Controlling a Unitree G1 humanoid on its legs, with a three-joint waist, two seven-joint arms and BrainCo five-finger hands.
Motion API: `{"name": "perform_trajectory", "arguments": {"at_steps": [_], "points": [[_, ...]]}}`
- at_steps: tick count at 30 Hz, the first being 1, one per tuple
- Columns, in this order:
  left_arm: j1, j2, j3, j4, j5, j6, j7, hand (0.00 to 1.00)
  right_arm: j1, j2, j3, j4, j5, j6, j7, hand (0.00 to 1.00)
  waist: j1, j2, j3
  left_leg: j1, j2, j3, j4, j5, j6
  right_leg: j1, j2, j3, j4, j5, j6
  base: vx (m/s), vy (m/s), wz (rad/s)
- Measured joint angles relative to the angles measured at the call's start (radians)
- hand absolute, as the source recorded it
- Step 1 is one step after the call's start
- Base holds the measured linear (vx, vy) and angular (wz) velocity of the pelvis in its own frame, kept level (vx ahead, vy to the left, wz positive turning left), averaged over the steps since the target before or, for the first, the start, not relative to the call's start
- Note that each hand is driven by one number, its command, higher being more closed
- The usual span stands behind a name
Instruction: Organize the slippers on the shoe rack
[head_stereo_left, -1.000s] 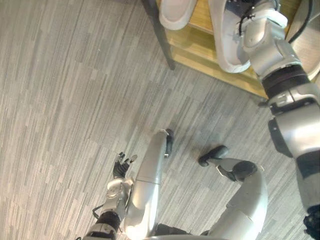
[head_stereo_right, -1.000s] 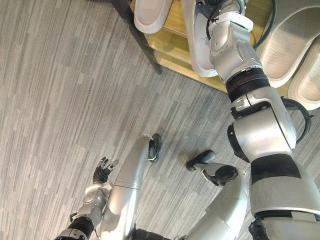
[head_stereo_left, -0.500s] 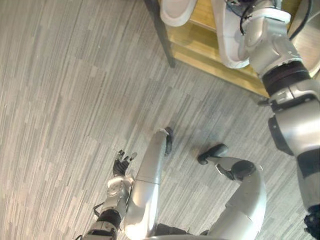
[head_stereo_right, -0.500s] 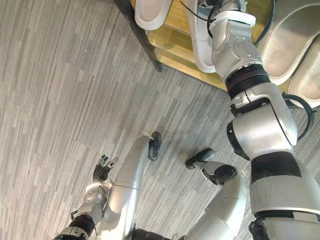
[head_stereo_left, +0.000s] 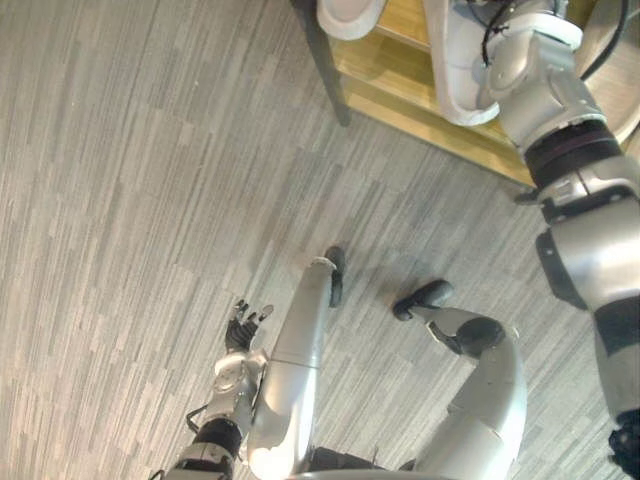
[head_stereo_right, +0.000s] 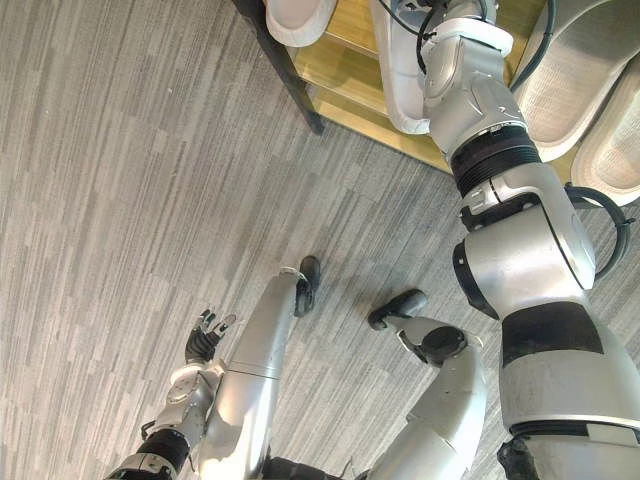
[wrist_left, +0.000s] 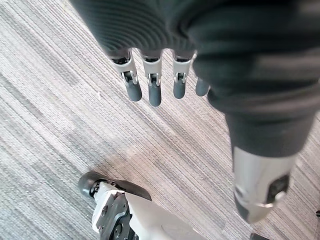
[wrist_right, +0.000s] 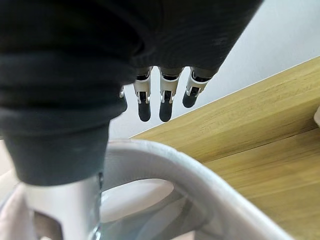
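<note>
A white slipper (head_stereo_left: 455, 70) lies heel toward me on the wooden shelf (head_stereo_left: 400, 85) of the shoe rack. My right arm reaches over it. In the right wrist view my right hand (wrist_right: 165, 100) is open, with straight fingers above the slipper's strap (wrist_right: 190, 175) and the thumb down beside the strap. I cannot tell whether the thumb touches it. A second white slipper (head_stereo_left: 345, 15) sits to the left on the same shelf. My left hand (head_stereo_left: 240, 330) hangs open low over the grey floor, holding nothing.
The rack's dark leg (head_stereo_left: 325, 70) stands at its left front corner. Two pale ribbed slippers (head_stereo_right: 575, 80) lie on the right part of the rack. Striped grey carpet (head_stereo_left: 150, 200) stretches out to the left.
The camera has shifted slightly. My right arm and the slipper under it have hardly moved. My left hand has not moved.
</note>
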Motion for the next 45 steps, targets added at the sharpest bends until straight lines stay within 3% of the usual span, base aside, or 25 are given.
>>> {"name": "perform_trajectory", "arguments": {"at_steps": [5,17,22,28,37,45], "points": [[-0.001,0.005,0.007,0.001,-0.010,0.001,0.000,0.00,-0.007,0.005,0.008,0.035,0.000,0.013,-0.032,0.00,-0.002,-0.021,-0.007,0.015,-0.003,0.000,-0.033,0.021,-0.005,0.011,0.006,-0.007,-0.022,0.002,-0.001,-0.02,0.017,0.03],[-0.004,0.011,0.008,0.003,-0.029,0.013,-0.001,0.00,-0.034,0.012,0.008,0.037,0.002,0.037,-0.053,0.00,-0.004,-0.031,-0.012,0.014,-0.001,-0.014,-0.058,0.048,-0.018,0.017,0.016,-0.026,-0.035,0.006,-0.006,-0.01,0.025,0.01],[-0.107,0.010,0.018,0.047,-0.107,0.015,0.004,0.00,-0.066,0.110,0.026,0.055,0.086,0.031,-0.030,0.00,-0.020,-0.039,-0.014,0.014,0.015,-0.012,-0.057,0.050,-0.019,0.018,0.032,-0.029,-0.048,0.015,-0.017,-0.02,0.054,-0.08],[-0.116,0.005,0.038,0.042,-0.126,0.017,-0.001,0.00,-0.052,0.130,-0.135,0.005,0.210,-0.009,-0.022,0.00,-0.026,-0.052,-0.021,0.012,0.016,-0.016,-0.048,0.050,-0.019,0.020,0.037,-0.028,-0.046,0.015,-0.017,-0.02,0.057,0.00],[-0.113,0.008,0.083,0.062,-0.147,0.025,-0.003,0.00,0.154,0.199,-0.462,-0.287,0.338,-0.064,-0.048,0.00,-0.040,-0.065,-0.028,0.035,0.043,0.000,-0.031,0.042,-0.012,0.032,0.055,-0.014,-0.045,0.016,-0.017,-0.03,0.054,-0.09],[-0.110,0.014,0.117,0.080,-0.147,0.028,-0.009,0.00,0.299,0.328,-0.568,-0.412,0.474,-0.132,-0.037,0.00,-0.048,-0.072,-0.032,0.044,0.068,0.003,-0.028,0.037,-0.016,0.034,0.080,-0.008,-0.048,0.016,-0.017,-0.04,0.027,-0.09]]}}
